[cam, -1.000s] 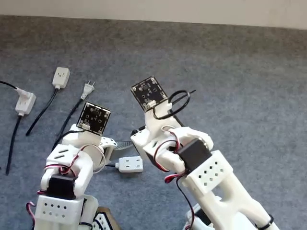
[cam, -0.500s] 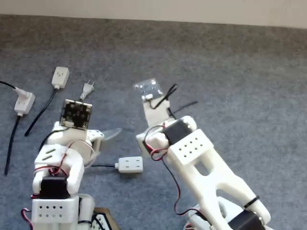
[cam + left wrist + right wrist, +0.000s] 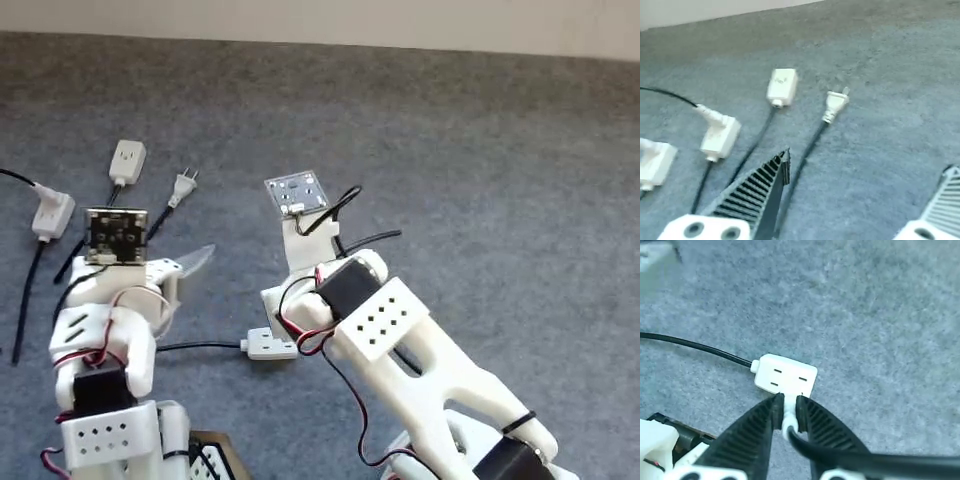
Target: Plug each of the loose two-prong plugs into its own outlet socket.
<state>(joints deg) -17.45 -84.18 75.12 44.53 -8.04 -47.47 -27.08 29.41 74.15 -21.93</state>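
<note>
At the near socket (image 3: 785, 376), your right gripper (image 3: 788, 404) pinches a plug (image 3: 789, 421) above its slots; seating has yet to start. Ahead of your left gripper (image 3: 867, 162), spread wide and empty, a loose plug (image 3: 836, 101) lies beside a free socket (image 3: 781, 86). Another pair (image 3: 717, 136) looks joined.

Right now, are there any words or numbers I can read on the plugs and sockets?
None can be read.
The outlet socket beside the loose two-prong plug bears a faint mark, too blurred to read.
The near socket at the right gripper shows only slots; the white plug it grips shows no lettering.
</note>
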